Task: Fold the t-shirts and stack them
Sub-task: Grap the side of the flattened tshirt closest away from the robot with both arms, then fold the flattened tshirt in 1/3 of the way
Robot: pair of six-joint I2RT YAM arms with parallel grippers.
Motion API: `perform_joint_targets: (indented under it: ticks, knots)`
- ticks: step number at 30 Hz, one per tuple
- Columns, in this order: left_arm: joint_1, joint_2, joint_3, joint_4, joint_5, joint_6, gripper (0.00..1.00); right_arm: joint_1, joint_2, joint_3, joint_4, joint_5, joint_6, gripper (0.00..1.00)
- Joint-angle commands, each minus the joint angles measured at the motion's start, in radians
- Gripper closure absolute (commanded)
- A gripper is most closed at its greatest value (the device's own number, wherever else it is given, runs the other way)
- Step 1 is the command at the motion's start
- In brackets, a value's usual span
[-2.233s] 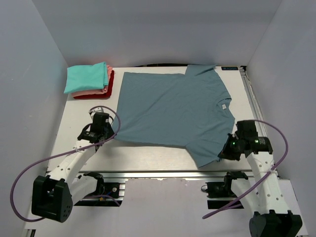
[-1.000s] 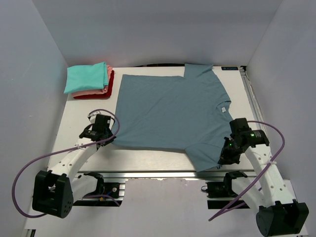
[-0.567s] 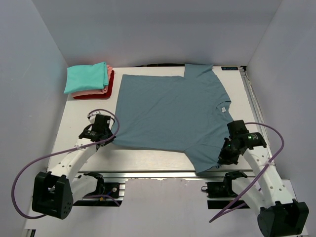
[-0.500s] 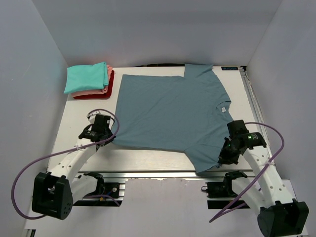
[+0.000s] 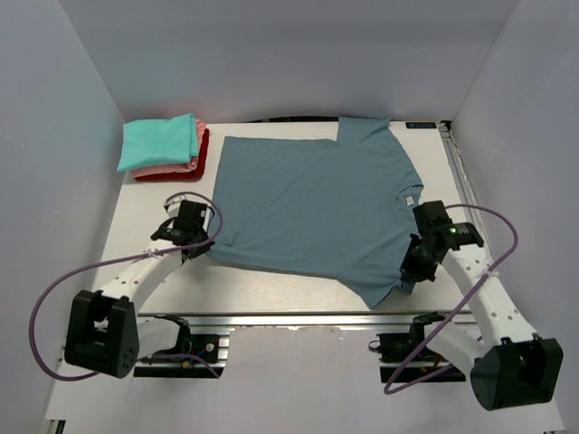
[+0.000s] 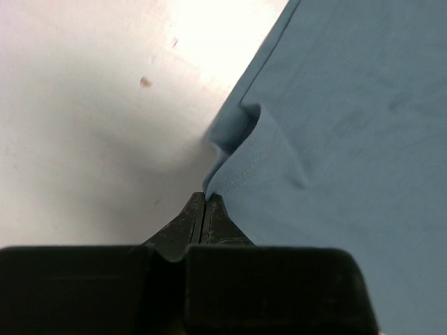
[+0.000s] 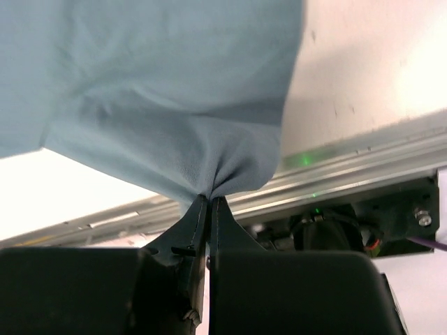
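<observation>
1. the large soft slate-blue t-shirt (image 5: 312, 203) is spread flat on the white table top (image 5: 262, 287). hem is to the left, the neck with its small white tag (image 5: 410, 195) to the right, far sleeve at the back edge.
2. left gripper (image 6: 202, 204): jaws are pressed together at the near hem corner. the cloth edge meets the tips with a small pucker just beside them, so a shallow pinch on that corner is judged.
3. right gripper (image 7: 209, 201): jaws are pressed together on the near sleeve end. the cloth is gathered into the tips and raised off the table, above the aluminium rail (image 7: 349, 157).
4. step in hand, as judged: the near long edge is to be folded over toward the far side.
5. to be done well:
   - both pinches should be raised to equal height and carried across together.
   - the edge between them should be held lightly taut so no sag or crease is laid in.
   - the lift should be kept low so the rest of the slate-blue t-shirt is not dragged.
   - the left pinch looks thin and could slip, so it is worth confirming first.
6. containers: none seen. the finished pile sits on the bare table at the far left corner: folded teal tee (image 5: 158, 143) on top, salmon-pink tee (image 5: 200, 136) under it, red tee (image 5: 172, 174) at the bottom. it lies just beside the hem, and no contact can be made out.
</observation>
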State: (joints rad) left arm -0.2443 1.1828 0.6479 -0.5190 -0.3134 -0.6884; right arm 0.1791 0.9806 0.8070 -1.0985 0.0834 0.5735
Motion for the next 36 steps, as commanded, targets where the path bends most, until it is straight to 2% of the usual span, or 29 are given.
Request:
perform_joint_targets:
  ticks: [1, 9, 17, 27, 36]
  knots:
    - [-0.001, 0.023, 0.082, 0.062, -0.058, 0.012, 1.00, 0.005, 0.061, 0.067, 0.060, 0.027, -0.018, 1.00]
    - [0.011, 0.161, 0.238, 0.111, -0.090, 0.029, 1.00, 0.003, 0.242, 0.201, 0.153, 0.075, -0.050, 1.00]
    - [0.049, 0.320, 0.321, 0.165, -0.041, 0.053, 1.00, -0.001, 0.394, 0.319, 0.219, 0.102, -0.067, 1.00]
    - [0.060, 0.406, 0.395, 0.165, 0.002, 0.085, 1.00, -0.035, 0.526, 0.486, 0.221, 0.115, -0.103, 1.00]
    - [0.065, 0.411, 0.461, 0.116, 0.039, 0.107, 1.00, -0.044, 0.579, 0.610, 0.190, 0.118, -0.153, 1.00]
